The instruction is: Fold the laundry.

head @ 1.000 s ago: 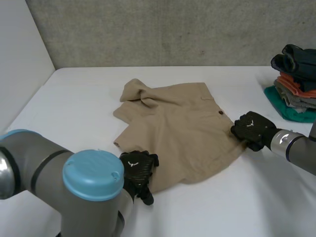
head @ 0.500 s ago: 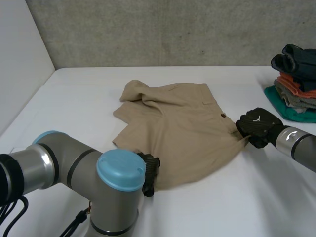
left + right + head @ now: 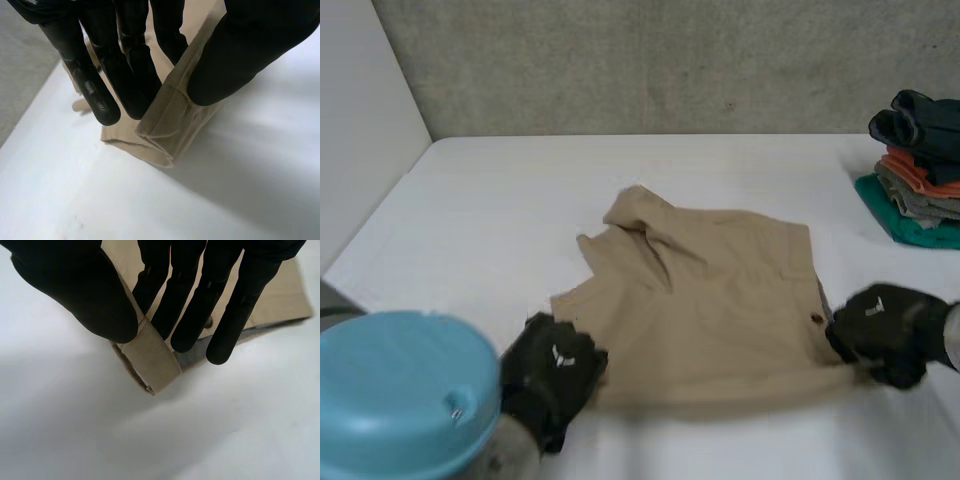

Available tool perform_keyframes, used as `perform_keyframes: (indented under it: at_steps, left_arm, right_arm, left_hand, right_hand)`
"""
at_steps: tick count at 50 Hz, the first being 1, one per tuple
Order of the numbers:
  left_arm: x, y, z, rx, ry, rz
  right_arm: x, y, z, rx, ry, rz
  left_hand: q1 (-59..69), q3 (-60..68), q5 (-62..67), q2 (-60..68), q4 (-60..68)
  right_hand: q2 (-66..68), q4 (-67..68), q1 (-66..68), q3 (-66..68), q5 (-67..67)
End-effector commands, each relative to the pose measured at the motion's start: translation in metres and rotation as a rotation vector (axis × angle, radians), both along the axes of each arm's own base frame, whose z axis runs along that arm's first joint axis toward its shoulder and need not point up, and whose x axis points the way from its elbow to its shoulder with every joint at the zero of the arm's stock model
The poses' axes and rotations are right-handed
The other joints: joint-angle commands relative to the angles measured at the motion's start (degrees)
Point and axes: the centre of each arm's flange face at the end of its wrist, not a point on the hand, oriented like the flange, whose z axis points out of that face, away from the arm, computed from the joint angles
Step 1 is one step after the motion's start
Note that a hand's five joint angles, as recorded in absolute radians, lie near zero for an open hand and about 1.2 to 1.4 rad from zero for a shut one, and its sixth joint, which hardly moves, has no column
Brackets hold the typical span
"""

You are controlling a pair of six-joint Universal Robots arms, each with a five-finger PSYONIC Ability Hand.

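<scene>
The tan shorts (image 3: pixel 720 300) lie spread on the middle of the white tabletop (image 3: pixel 500 220), with a rumpled, folded-over bit at their 11 o'clock corner. I have both hands on them.

My left hand (image 3: pixel 552 375) is at the shorts' 8 o'clock corner. In my left wrist view the thumb (image 3: pixel 250 45) presses a stitched, doubled-up corner of the cloth against my fingers (image 3: pixel 130 85), so that corner is pinched and raised a little off the tabletop.

My right hand (image 3: pixel 885 330) is at the shorts' 4 o'clock corner, just beside the small dark button (image 3: pixel 817 318). In my right wrist view the thumb (image 3: pixel 75 285) clamps the end of the waistband against my fingers (image 3: pixel 170 305), and the band's tip sticks out past the thumb.

The near edge of the shorts runs between my two hands. A stack of folded clothes (image 3: pixel 918 170) sits well apart at 2 o'clock from the shorts, near the tabletop's far right edge.
</scene>
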Motion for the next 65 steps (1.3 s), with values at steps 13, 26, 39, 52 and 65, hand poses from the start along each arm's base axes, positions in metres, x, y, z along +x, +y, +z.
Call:
perform_keyframes:
  at_steps: [13, 26, 39, 52, 65]
  left_arm:
    - [-0.038, -0.094, -0.026, -0.135, 0.107, 0.134]
    - [-0.04, -0.097, -0.024, -0.123, 0.112, 0.134]
    - [-0.039, -0.096, -0.034, -0.102, 0.087, 0.135]
    - [-0.05, -0.118, -0.031, -0.16, 0.121, 0.14]
    - [-0.064, -0.209, 0.191, -1.217, 0.601, 0.148]
  right_arm:
    - [0.003, -0.028, -0.019, 0.01, -0.126, -0.165]
    - [0.006, -0.018, 0.015, 0.074, -0.172, -0.197]
    - [0.016, -0.001, 0.006, 0.173, -0.215, -0.185]
    - [0.037, -0.045, -0.018, -0.098, -0.216, -0.173]
    - [0.102, -0.13, 0.134, -1.199, -0.567, -0.037]
  left_hand:
    - [16.48, 11.86, 12.11, 11.59, 11.51]
    - [16.48, 11.86, 12.11, 11.59, 11.51]
    - [16.48, 11.86, 12.11, 11.59, 11.51]
    - [16.48, 11.86, 12.11, 11.59, 11.51]
    - [16.48, 11.86, 12.11, 11.59, 11.51]
  right_hand:
    - [-20.12, -21.51, -13.59, -20.99, -19.62]
    - [-34.18, -35.57, -27.66, -35.05, -33.69]
    - [-41.09, -42.48, -34.57, -41.96, -40.6]
    - [12.68, 11.29, 19.21, 11.81, 13.18]
    - [12.68, 11.29, 19.21, 11.81, 13.18]
